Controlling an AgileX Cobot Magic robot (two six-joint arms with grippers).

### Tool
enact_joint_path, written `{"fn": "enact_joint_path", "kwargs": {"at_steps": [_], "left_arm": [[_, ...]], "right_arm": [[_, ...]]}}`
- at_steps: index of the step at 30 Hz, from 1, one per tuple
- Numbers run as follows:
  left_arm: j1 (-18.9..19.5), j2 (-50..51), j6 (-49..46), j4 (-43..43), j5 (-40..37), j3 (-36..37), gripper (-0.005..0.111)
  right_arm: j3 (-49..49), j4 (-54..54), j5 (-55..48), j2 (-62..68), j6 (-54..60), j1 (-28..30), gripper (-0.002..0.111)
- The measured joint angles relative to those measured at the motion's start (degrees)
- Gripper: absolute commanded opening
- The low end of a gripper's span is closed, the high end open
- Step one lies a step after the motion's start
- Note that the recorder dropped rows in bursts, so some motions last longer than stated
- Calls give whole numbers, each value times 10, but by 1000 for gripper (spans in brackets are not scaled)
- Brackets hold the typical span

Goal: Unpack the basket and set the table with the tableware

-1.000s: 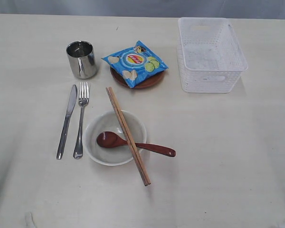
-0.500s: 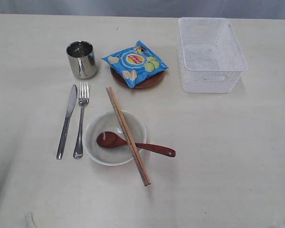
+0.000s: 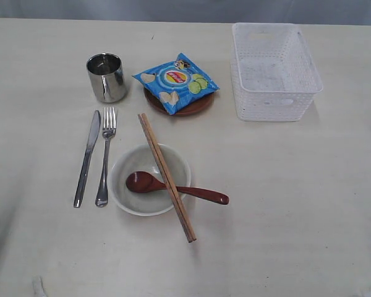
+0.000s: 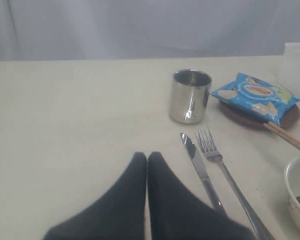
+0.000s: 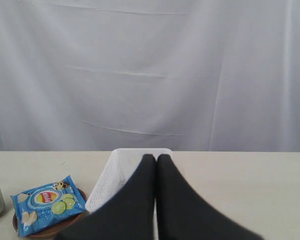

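The white basket (image 3: 273,71) stands empty at the back right of the table (image 3: 297,204). A steel cup (image 3: 106,77) stands left of the brown plate (image 3: 195,105). Below the cup lie the knife (image 3: 87,158) and fork (image 3: 105,156), side by side. The off-white bowl (image 3: 149,179) holds the red-brown spoon (image 3: 173,187), with the chopsticks (image 3: 167,176) laid across its rim. Neither arm shows in the exterior view. My left gripper (image 4: 147,156) is shut and empty, well away from the knife (image 4: 201,171), the fork (image 4: 225,172) and the cup (image 4: 190,96). My right gripper (image 5: 156,157) is shut and empty, in front of the basket (image 5: 112,177).
A blue chips packet (image 3: 175,80) lies on the brown plate, also seen as the packet (image 4: 255,96) and the packet (image 5: 47,202). A white curtain (image 5: 150,75) hangs behind the table's far edge. Bare tabletop spreads across the right and front.
A dark part at the top right corner of the exterior view one second ago has gone out of view. The tableware has not moved.
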State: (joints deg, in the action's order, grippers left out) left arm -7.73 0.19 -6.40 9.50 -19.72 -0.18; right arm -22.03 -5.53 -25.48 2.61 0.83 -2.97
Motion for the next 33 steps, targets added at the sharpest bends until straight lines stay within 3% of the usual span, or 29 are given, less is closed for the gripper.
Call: {"fn": "enact_joint_path", "kwargs": {"at_steps": [33], "left_arm": [[0,0,0,0,0,0,0]], "right_arm": [[218,-43,136,-23,24,0,-1]]}}
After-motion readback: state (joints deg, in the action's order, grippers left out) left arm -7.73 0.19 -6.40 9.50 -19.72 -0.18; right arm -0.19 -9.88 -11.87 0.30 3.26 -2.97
